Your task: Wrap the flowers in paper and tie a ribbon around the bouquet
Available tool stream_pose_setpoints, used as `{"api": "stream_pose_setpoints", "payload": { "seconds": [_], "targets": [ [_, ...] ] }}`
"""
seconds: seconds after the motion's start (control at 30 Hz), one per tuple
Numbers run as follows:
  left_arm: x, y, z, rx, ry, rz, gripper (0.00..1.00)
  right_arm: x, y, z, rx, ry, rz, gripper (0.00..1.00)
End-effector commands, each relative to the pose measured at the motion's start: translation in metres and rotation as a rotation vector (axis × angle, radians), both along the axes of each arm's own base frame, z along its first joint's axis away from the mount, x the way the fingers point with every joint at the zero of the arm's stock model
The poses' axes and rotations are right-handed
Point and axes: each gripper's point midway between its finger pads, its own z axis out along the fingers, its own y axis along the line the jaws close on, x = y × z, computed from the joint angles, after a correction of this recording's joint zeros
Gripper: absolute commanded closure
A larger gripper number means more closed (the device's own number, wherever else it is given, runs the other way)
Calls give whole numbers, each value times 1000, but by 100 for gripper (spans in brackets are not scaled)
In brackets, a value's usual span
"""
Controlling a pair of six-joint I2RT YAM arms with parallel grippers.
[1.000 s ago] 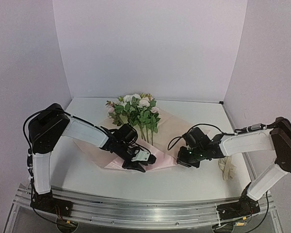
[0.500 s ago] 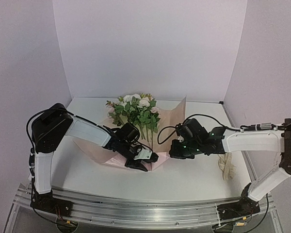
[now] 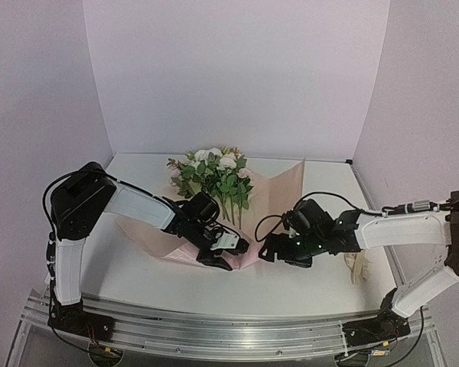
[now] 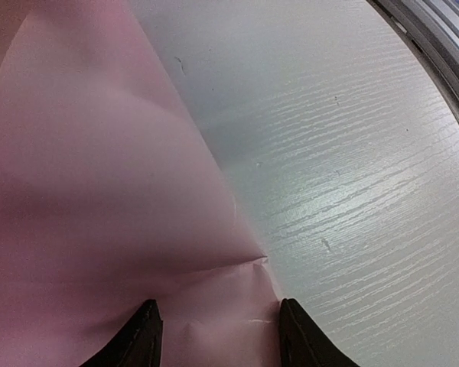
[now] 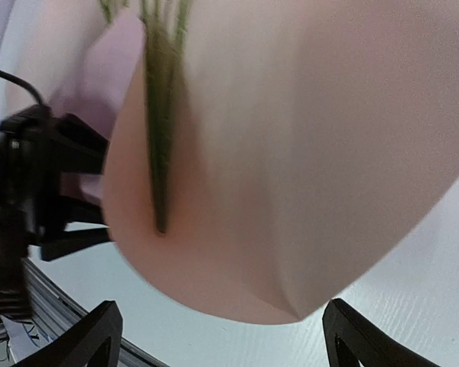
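Two pincers sit low at the near end of the paper point(image 3: 281, 186), which lies on the bench point(image 3: 306, 284) under the flowers point(image 3: 214, 170). The blooms point to the back wall and the stems point(image 5: 159, 115) toward the arms. The sheet's right side stands lifted and rises beside the stems. The left pincer point(image 3: 223, 258) is at the sheet's near edge, just beside the stem ends. The right pincer point(image 3: 270, 251) is just right of the raised fold, near the left one but not touching it. Both arms reach inward, forearms stretched low over the bench. The left pincer's fingers point(image 4: 145, 340) stand partly apart, straddling a creased corner of paper without clamping it. The right pincer gapes wide and holds nothing, the curled paper just ahead of it. The ribbon point(image 3: 358, 267) lies by the right forearm, apart from the paper.
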Motion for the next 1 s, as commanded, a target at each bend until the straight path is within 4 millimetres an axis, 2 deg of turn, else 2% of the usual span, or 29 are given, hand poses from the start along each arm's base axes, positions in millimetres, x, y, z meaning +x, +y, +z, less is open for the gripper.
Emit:
{"api": "stream_pose_setpoints", "payload": {
  "seconds": [0.0,0.13,0.27,0.33,0.47,0.57,0.63,0.7,0.8,0.9,0.97],
  "targets": [
    [-2,20,-34,123,78,56,48,-14,3,-16,89,113,-26,8],
    [-9,27,-42,149,103,63,49,-3,13,-28,127,119,-15,7],
    [-7,22,-36,138,123,82,48,15,31,-30,220,95,-34,8],
    [-6,20,-34,134,131,86,48,18,36,-32,228,99,-34,11],
    [-8,21,-34,141,139,77,48,25,28,-46,207,83,-98,19],
    [-10,22,-35,144,142,67,48,23,24,-60,192,111,-128,32],
    [-10,23,-35,146,138,64,48,21,10,-65,178,113,-195,43],
    [-8,22,-35,146,134,65,48,29,-8,-60,174,50,-294,51],
    [-6,21,-35,149,131,65,48,40,-22,-54,172,-6,-389,57],
    [-6,21,-37,155,127,61,48,44,-18,-55,189,2,-413,60],
    [-5,21,-38,158,123,62,48,43,-17,-64,187,23,-425,64]
  ]
}}
